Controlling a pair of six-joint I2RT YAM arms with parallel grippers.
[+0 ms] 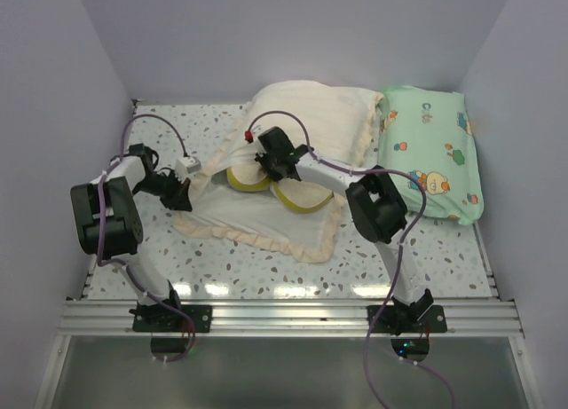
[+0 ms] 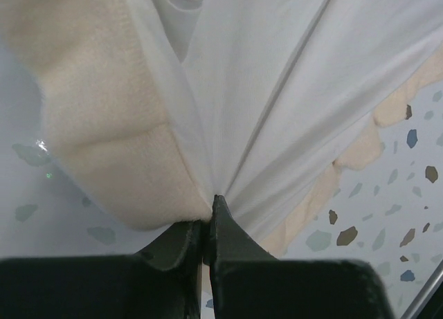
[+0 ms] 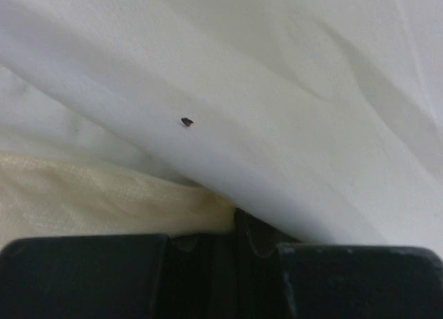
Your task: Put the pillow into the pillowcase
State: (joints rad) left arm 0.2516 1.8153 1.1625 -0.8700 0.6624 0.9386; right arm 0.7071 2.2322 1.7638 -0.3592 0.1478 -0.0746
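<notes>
Lying limp across the middle of the bench (image 1: pixel 222 271), the pillowcase (image 1: pixel 257 221) is spread white face up, its ruffled trim (image 1: pixel 266 242) nearest the arm bases. At its 9 o'clock edge a fold is pinched between the pressed-together fingers of the left gripper (image 2: pixel 210 207). The right gripper (image 1: pixel 264 168) is sunk in the mouth toward 12 o'clock; its fingers are nearly closed. The pillow (image 1: pixel 297 198) sits partly inside, yellow edge showing. Both are judged light, soft and floppy, the cloth apt to bunch, so hold is best taken on the pillow's seam and the case's hem. A mint-green pillow (image 1: pixel 435 156) lies at 3 o'clock.
</notes>
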